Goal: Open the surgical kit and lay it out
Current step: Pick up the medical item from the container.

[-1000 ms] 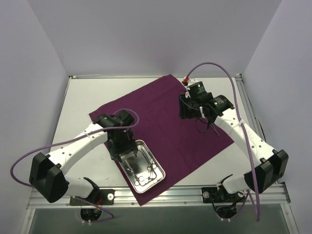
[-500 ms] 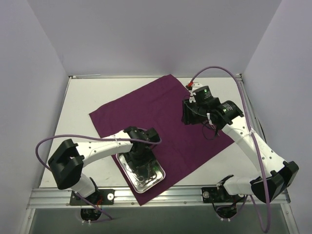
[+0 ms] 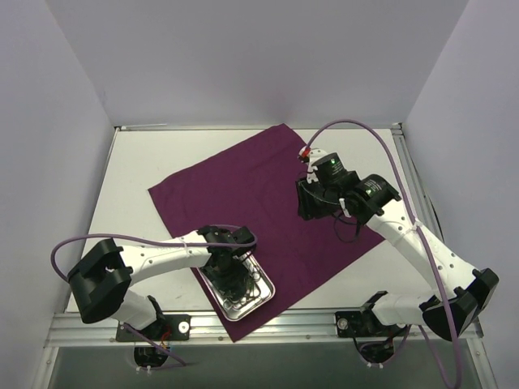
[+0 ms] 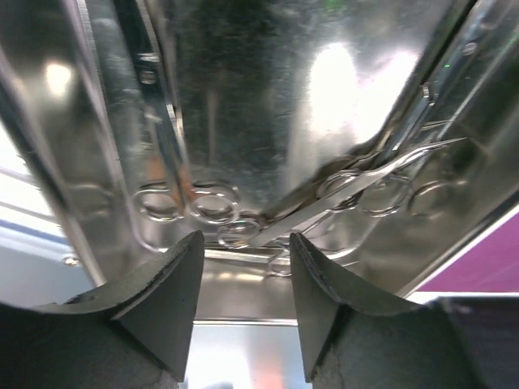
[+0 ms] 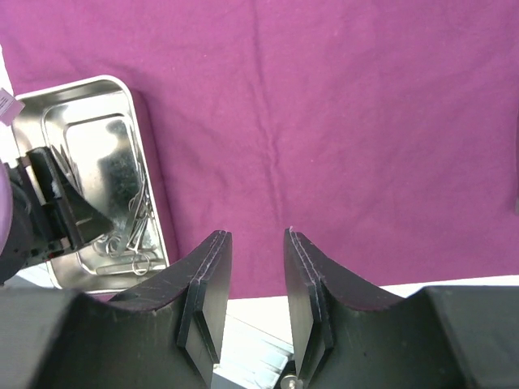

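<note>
From above, the left gripper [image 3: 233, 272] and its arm cover much of the steel tray [image 3: 261, 293], so little of what it holds shows there. The left wrist view sits so close that the tray fills the frame. In it the instruments [image 4: 340, 188] are ring handles and thin blades overlapping among reflections, and their number cannot be told.

The tray rests on the cloth wrap [image 3: 259, 182], at the cloth's 6 o'clock corner, and the instruments lie loose on its floor. The left gripper reaches down into the tray with its jaws partly apart. Ring handles lie just past the fingertips and nothing is pinched.

The right gripper [image 3: 312, 204] hangs over the cloth's 3 o'clock side, its jaws moderately apart and empty.

A small white tag [image 5: 6, 104] at 9 o'clock of the right wrist view is cropped, and its print is unreadable. The cloth lies spread on the white table [image 3: 134, 162].
</note>
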